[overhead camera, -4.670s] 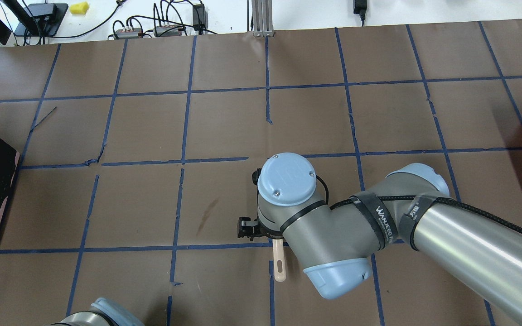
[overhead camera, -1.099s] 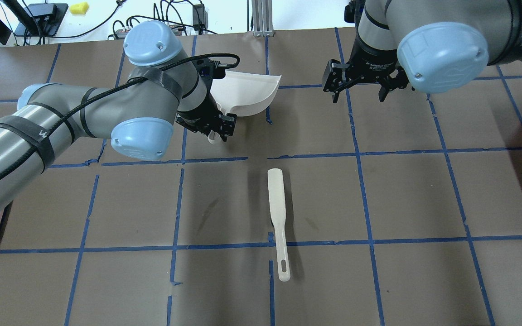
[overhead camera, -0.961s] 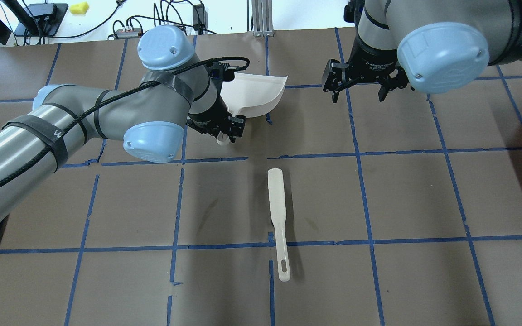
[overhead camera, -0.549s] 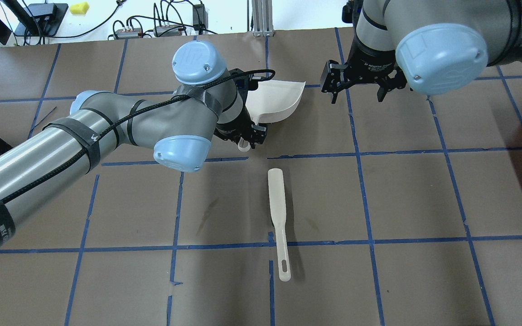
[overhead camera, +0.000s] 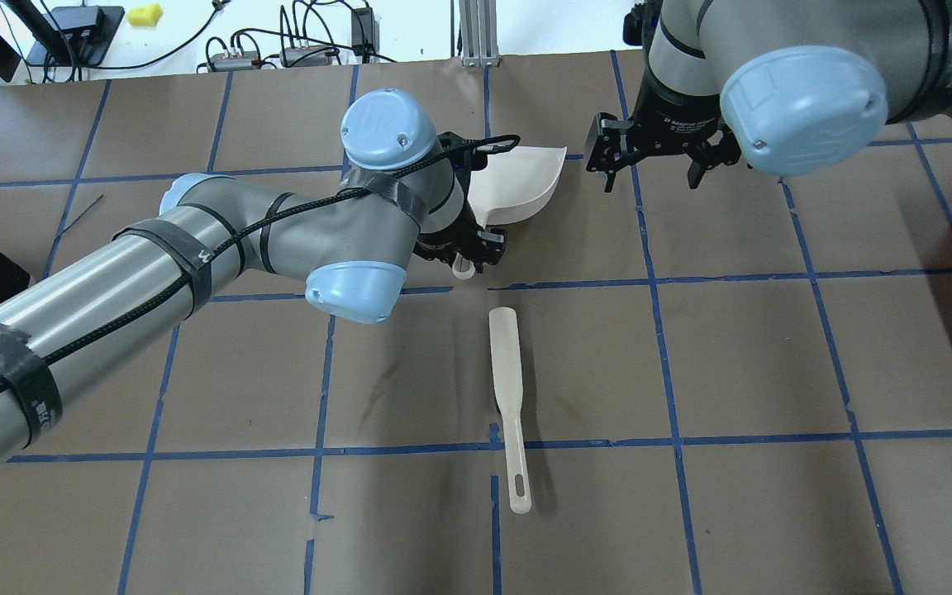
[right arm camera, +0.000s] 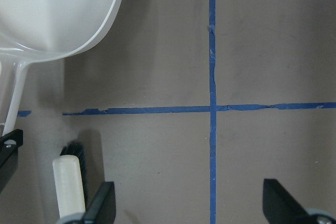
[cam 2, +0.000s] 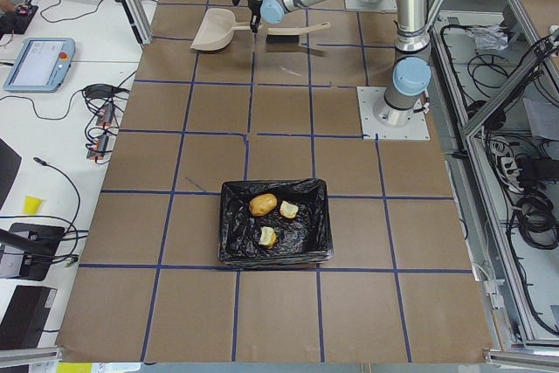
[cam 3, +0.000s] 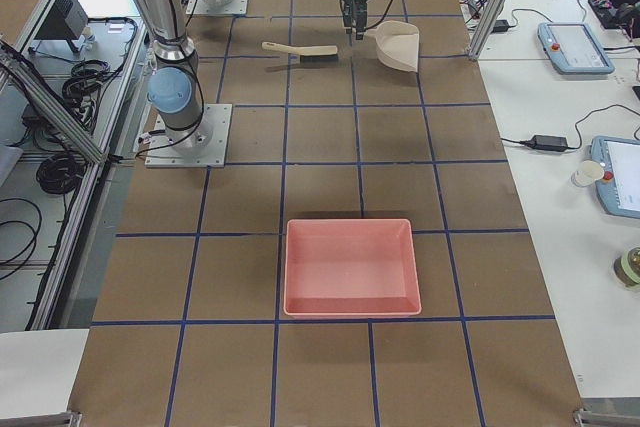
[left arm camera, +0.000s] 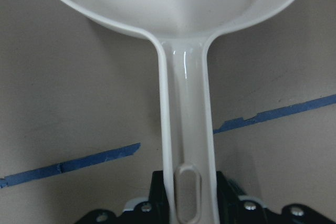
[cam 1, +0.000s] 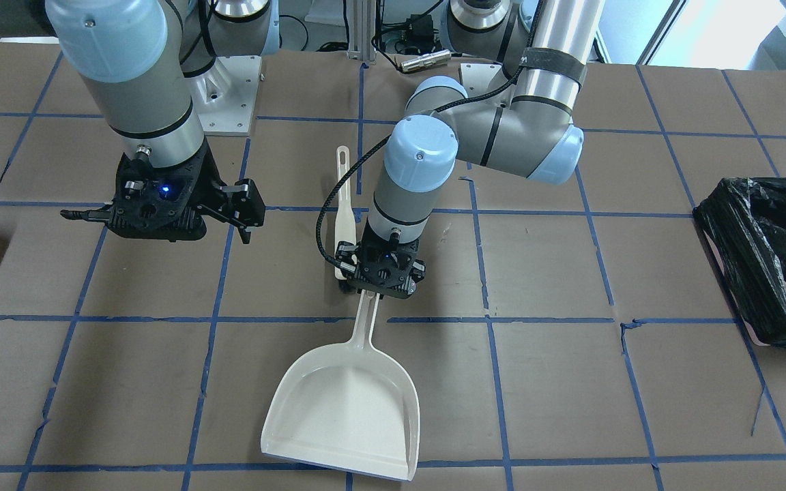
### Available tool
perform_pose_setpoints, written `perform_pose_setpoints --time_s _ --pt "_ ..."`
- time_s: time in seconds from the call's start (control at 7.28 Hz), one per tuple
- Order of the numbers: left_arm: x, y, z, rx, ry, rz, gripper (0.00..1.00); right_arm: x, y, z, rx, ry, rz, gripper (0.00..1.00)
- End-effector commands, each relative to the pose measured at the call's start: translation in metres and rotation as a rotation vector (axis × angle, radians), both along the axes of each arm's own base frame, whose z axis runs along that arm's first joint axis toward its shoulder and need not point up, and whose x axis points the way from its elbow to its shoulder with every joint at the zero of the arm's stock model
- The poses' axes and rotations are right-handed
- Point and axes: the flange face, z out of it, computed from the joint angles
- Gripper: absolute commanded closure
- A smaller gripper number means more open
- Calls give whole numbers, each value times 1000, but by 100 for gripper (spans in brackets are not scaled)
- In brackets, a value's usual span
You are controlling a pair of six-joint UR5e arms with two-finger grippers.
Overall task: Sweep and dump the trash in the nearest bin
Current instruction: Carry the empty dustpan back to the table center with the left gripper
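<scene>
My left gripper point(overhead camera: 468, 258) is shut on the handle of an empty cream dustpan point(overhead camera: 521, 182), as the front-facing view point(cam 1: 383, 273) and the left wrist view point(left arm camera: 186, 211) also show. My right gripper point(overhead camera: 649, 157) is open and empty, just right of the pan's mouth. The bin point(cam 2: 275, 220), lined with a black bag, stands far off at the table's left end. It holds the trash: a tan-orange ball point(cam 2: 262, 204), a bread-like chunk point(cam 2: 288, 210) and a pale piece point(cam 2: 268, 236).
A cream brush point(overhead camera: 507, 397) lies loose on the table, nearer the robot than the dustpan. A pink tray point(cam 3: 350, 267) stands toward the table's right end. Cables and devices lie beyond the table's far edge.
My left arm has carried the dustpan to the right, away from the bin. My right gripper has stayed open but moved up and to the right. The brush has not moved over the last second.
</scene>
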Motion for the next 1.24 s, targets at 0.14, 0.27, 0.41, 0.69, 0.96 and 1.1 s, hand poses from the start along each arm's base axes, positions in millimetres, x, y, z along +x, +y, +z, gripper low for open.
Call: perform_pose_setpoints --time_s 0.14,0.27,0.41,0.69,0.96,1.1 --pt "-8 4 -4 8 1 7 98 0 0 0 1 0 0 0" --pt "-12 6 -5 6 0 1 98 0 0 0 1 0 0 0" --pt "-15 7 -5 10 8 33 98 0 0 0 1 0 0 0" --pt "-21 11 -11 23 7 47 97 0 0 0 1 0 0 0" --pt "-32 22 -18 34 -3 20 97 -1 0 -1 2 0 -1 0" --pt "-32 24 -18 35 -5 20 91 -2 0 -1 2 0 -1 0"
